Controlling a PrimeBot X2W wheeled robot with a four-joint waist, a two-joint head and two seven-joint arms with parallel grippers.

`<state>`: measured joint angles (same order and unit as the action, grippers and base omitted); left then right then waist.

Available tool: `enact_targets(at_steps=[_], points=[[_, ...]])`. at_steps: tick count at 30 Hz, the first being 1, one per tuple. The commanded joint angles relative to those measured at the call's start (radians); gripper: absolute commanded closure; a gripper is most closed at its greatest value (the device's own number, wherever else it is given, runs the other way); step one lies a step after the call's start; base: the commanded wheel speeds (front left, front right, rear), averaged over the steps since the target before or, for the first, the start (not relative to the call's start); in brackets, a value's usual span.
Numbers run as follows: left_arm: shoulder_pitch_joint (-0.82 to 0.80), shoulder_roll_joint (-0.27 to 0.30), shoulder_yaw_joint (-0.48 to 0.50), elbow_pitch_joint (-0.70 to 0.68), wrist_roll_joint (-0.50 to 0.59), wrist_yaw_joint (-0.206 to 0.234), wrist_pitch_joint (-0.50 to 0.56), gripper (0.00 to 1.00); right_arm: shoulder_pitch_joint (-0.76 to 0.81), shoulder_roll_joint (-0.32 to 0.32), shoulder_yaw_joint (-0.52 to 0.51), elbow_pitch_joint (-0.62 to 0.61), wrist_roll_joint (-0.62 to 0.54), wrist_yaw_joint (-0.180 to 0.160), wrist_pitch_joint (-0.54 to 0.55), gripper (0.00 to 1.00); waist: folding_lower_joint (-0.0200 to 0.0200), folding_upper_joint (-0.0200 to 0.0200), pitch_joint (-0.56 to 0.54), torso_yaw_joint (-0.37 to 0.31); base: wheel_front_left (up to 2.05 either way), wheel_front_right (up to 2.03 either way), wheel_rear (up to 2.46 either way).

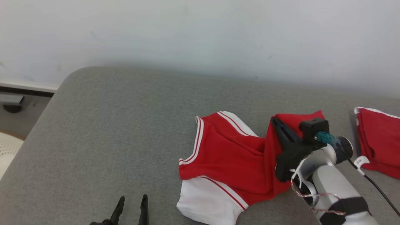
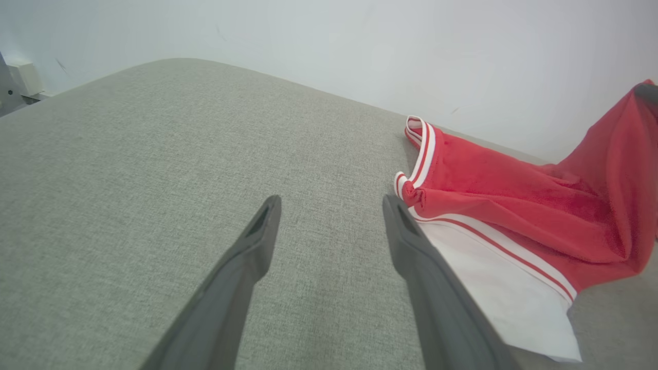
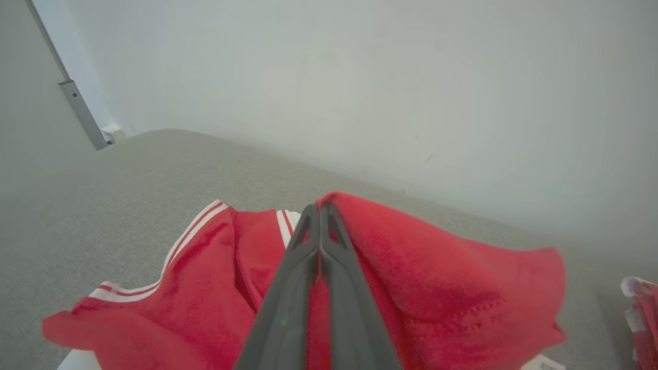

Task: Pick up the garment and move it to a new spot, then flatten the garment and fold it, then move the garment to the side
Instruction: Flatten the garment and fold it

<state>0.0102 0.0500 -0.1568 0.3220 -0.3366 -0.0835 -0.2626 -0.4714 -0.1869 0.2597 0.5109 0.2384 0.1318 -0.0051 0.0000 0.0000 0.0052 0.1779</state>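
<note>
Right wrist view has the right end effector clenched, its two dark fingers pressed together on a raised fold of the red-and-white garment, with red cloth draped to both sides of them. The hold looks like a thin pinch near an edge. I judge the main risk to be the cloth sliding out if the arm lifts or pulls fast, since most of the garment lies crumpled on the grey padded surface and would drag on its weave. A drag could also bunch the white panel under the red, making flattening harder.

Off to the right lies a second red garment, apart from the held one but near the pale forearm. A swing that way could shove or snag it, and the black cable off the wrist runs close by it too.

The left end effector rests released near the front edge, jaws spread, holding nothing.

Open room lies to the left: a broad bare stretch out to the rounded corner, beyond which the floor drops away. The wall stands close behind the far edge, leaving little room there.
</note>
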Motion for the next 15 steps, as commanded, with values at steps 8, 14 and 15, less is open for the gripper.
enact_targets(at_steps=[8,14,15], points=[[-0.051,0.001,-0.034,0.009,-0.017,0.004,-0.003,0.0,-0.212,0.038,0.058,0.404,-0.027,-0.003,-0.102,1.0,0.0,0.0,0.048,0.088,0.0,0.0,0.0],[-0.055,0.001,-0.041,0.01,-0.021,0.012,-0.003,0.0,-0.282,0.072,0.058,0.567,-0.014,-0.003,-0.211,0.0,0.0,0.0,0.052,0.089,0.0,0.0,0.0],[-0.054,0.001,-0.04,0.009,-0.021,0.012,-0.003,0.0,-0.285,0.074,0.052,0.574,0.005,-0.003,-0.225,0.0,0.0,0.0,0.052,0.085,0.0,0.0,0.0]])
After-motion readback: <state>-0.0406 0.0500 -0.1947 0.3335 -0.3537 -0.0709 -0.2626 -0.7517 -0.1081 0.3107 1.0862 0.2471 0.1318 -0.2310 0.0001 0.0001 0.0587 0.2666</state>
